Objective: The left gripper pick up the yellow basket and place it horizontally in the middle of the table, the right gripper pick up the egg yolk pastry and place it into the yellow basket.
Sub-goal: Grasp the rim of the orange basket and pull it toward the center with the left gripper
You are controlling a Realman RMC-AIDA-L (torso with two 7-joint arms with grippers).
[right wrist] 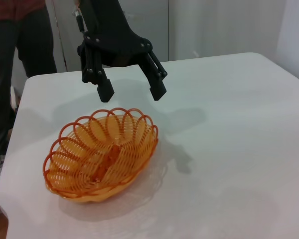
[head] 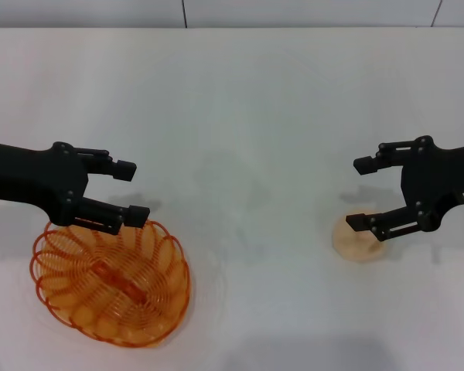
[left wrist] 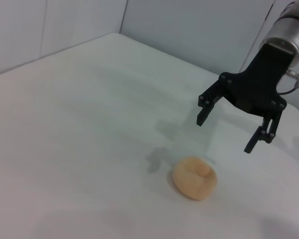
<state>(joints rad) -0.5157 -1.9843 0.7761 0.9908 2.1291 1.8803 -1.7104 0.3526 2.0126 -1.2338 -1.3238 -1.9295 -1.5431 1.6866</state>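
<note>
The yellow basket (head: 164,259) is an orange-amber wire oval lying at the table's near left, angled diagonally. My left gripper (head: 133,192) hangs open just over the basket's far rim, with nothing between its fingers. The right wrist view shows the same: the left gripper (right wrist: 132,93) is above and behind the basket (right wrist: 65,149), apart from it. The egg yolk pastry (head: 357,243), a small cream-peach dome, rests on the table at the right. My right gripper (head: 357,193) is open, hovering slightly above and beside it. The left wrist view shows the right gripper (left wrist: 224,135) above the pastry (left wrist: 195,178).
The white table (head: 240,116) stretches between the two arms, with its far edge against a grey wall. A person in dark clothes (right wrist: 20,55) stands beyond the table's edge on the basket's side.
</note>
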